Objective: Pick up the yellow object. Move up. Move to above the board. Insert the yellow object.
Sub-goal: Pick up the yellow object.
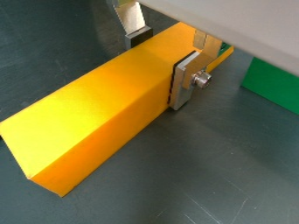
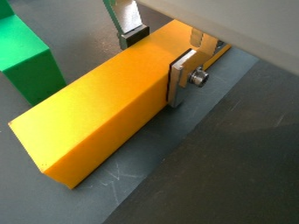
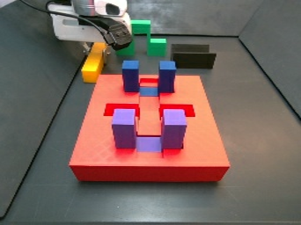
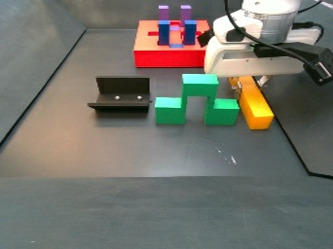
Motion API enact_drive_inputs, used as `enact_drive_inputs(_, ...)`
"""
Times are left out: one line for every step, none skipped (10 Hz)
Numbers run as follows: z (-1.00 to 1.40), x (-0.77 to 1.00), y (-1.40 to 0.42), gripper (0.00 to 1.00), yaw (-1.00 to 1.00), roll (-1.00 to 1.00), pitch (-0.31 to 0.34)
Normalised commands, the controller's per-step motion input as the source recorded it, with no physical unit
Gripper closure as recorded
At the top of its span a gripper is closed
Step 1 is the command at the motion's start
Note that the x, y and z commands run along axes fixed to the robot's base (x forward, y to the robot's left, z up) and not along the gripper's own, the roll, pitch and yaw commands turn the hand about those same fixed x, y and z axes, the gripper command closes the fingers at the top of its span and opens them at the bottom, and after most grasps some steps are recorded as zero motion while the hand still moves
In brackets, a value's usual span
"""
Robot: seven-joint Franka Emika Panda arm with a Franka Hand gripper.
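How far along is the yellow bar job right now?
Done: the gripper is down over the long yellow-orange rectangular bar, silver fingers straddling it. In hand: the grasp; the bar seems to lie on the floor. Left: lifting, carrying to the large flat red board, inserting.

Smooth matt yellow object (image 1: 100,109) between the hand's (image 1: 158,59) brushed-metal fingers (image 1: 184,80).

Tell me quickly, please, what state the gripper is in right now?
Gripper: down at the yellow object, fingers on either side of its middle; whether it is fully clamped cannot be told.
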Motion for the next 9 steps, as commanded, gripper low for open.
enact_drive_inputs(0.0, 0.0, 0.0, 1.0, 0.0, 0.0, 0.0)
enact_drive_inputs(0.0, 0.0, 0.0, 1.0, 0.0, 0.0, 0.0)
enact_drive_inputs(0.0, 0.0, 0.0, 1.0, 0.0, 0.0, 0.0)
enact_drive_inputs(0.0, 0.0, 0.0, 1.0, 0.0, 0.0, 0.0)
enact_drive_inputs(0.0, 0.0, 0.0, 1.0, 0.0, 0.0, 0.0)
enact_drive_inputs(0.0, 0.0, 0.0, 1.0, 0.0, 0.0, 0.0)
enact_drive_inputs(0.0, 0.0, 0.0, 1.0, 0.0, 0.0, 0.0)
enact_drive_inputs(0.0, 0.0, 0.0, 1.0, 0.0, 0.0, 0.0)
enact_drive_inputs(0.0, 0.0, 0.0, 1.0, 0.0, 0.0, 0.0)
